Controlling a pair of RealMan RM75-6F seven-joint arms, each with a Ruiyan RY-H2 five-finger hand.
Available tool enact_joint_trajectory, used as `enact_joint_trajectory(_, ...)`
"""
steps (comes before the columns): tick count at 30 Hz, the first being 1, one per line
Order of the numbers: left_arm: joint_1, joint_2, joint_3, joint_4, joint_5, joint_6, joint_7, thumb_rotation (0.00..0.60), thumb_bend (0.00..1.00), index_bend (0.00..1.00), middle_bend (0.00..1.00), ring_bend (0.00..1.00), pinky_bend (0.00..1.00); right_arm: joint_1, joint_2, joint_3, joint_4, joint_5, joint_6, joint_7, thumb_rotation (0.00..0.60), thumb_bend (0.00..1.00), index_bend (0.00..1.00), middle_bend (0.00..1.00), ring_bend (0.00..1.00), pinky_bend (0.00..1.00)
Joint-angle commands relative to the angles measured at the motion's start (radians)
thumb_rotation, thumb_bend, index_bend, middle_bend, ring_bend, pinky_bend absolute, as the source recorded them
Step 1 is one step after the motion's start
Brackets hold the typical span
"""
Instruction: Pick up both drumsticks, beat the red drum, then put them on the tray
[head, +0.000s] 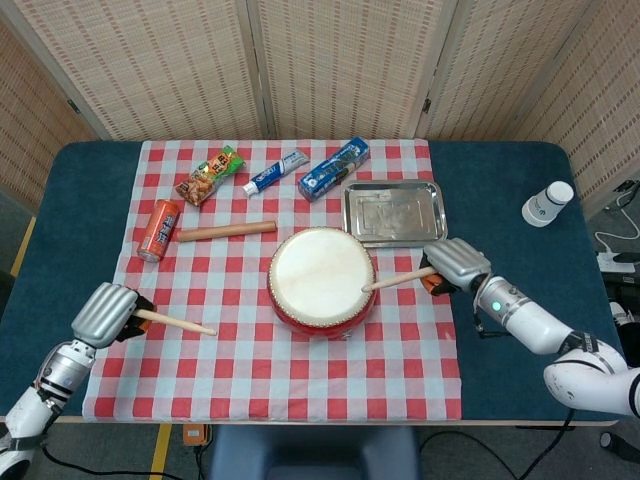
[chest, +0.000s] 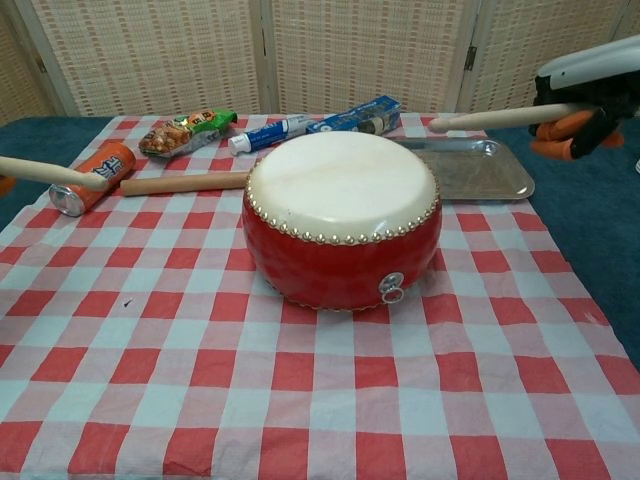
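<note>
The red drum (head: 322, 280) (chest: 342, 232) with its pale skin stands mid-table on the checked cloth. My right hand (head: 456, 265) (chest: 588, 95) grips one drumstick (head: 398, 279) (chest: 500, 118), raised to the right of the drum, the stick's tip reaching over the drum's right rim. My left hand (head: 106, 314) holds the other drumstick (head: 176, 322) (chest: 50, 172) at the left, lifted off the cloth and pointing toward the drum. The chest view shows only this stick and a bit of the left hand's orange finger. The metal tray (head: 394, 212) (chest: 475, 168) lies behind the drum to the right, holding nothing.
An orange can (head: 158, 230), a wooden rolling pin (head: 226, 231), a snack bag (head: 210, 176), a toothpaste tube (head: 274, 172) and a blue box (head: 334, 168) lie behind and left of the drum. A white cup (head: 548, 203) stands far right on the blue table.
</note>
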Motion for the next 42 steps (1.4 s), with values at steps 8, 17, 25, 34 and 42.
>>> enact_joint_trajectory(8, -0.177, -0.012, -0.132, -0.084, -0.235, -0.241, 0.179, 0.6, 0.82, 1.0, 1.0, 1.0, 1.0, 0.183, -0.135, -0.015, 0.195, 0.286, -0.153, -0.196, 0.6, 1.0, 1.0, 0.94, 0.91, 0.8)
enact_joint_trajectory(17, -0.271, -0.056, -0.189, -0.099, -0.399, -0.303, 0.314, 0.6, 0.82, 1.0, 1.0, 1.0, 1.0, 0.259, -0.235, -0.104, 0.3, 0.387, -0.187, -0.299, 0.6, 1.0, 1.0, 0.94, 0.91, 0.8)
enact_joint_trajectory(25, -0.344, -0.141, -0.195, -0.072, -0.52, -0.304, 0.453, 0.6, 0.82, 1.0, 1.0, 1.0, 1.0, 0.267, -0.196, -0.055, 0.211, 0.431, -0.068, -0.282, 0.6, 1.0, 1.0, 0.94, 0.91, 0.8)
enact_joint_trajectory(34, -0.431, -0.321, -0.134, 0.073, -0.675, -0.295, 0.692, 0.6, 0.82, 1.0, 1.0, 0.99, 1.0, 0.228, -0.119, 0.012, 0.117, 0.347, -0.057, -0.234, 0.6, 1.0, 1.0, 0.94, 0.91, 0.8)
enact_joint_trajectory(42, -0.408, -0.259, -0.149, -0.011, -0.687, -0.212, 0.701, 0.6, 0.82, 1.0, 1.0, 0.99, 1.0, 0.26, -0.189, -0.079, 0.205, 0.393, -0.143, -0.31, 0.6, 1.0, 1.0, 0.94, 0.91, 0.8)
